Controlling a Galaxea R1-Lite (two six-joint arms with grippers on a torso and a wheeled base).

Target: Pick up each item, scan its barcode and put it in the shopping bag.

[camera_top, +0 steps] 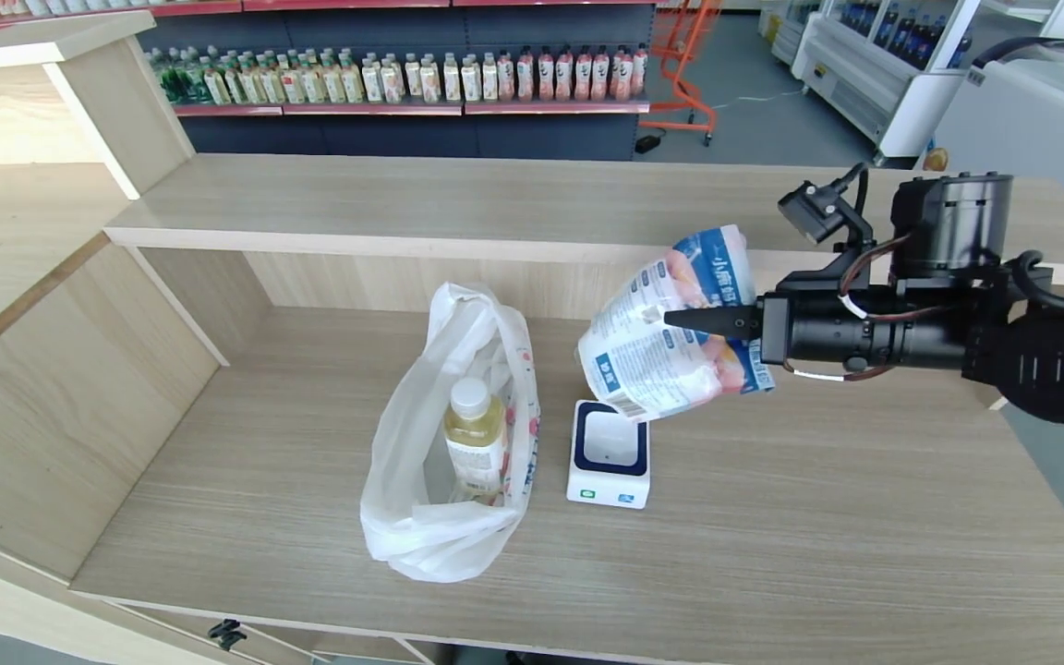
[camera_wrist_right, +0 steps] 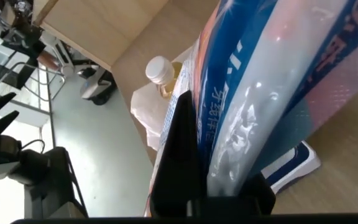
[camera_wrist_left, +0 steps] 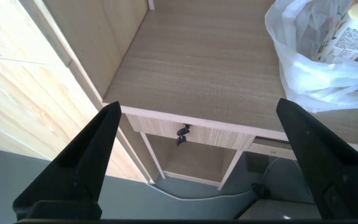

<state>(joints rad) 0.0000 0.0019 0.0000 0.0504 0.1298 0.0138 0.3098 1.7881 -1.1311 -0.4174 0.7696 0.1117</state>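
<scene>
We note right fingers (camera_top: 712,320) clenched on the packet (camera_top: 643,356), its long axis tilted over the scanner (camera_top: 610,466), shopping bag (camera_top: 403,517) just leftward; left fingers (camera_wrist_left: 86,162) spread.

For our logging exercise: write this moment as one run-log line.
stage: scanning | right gripper: shut on snack packet, over scanner | left gripper: open, holding nothing | shopping bag: holds bottle

Our right arm (camera_top: 911,340) stretches level toward our left, the right gripper (camera_top: 680,320) clamped on the packet (camera_top: 643,365); our left gripper (camera_wrist_left: 197,162) points mostly forward, its fingers (camera_wrist_left: 79,165) spread wide apart
</scene>
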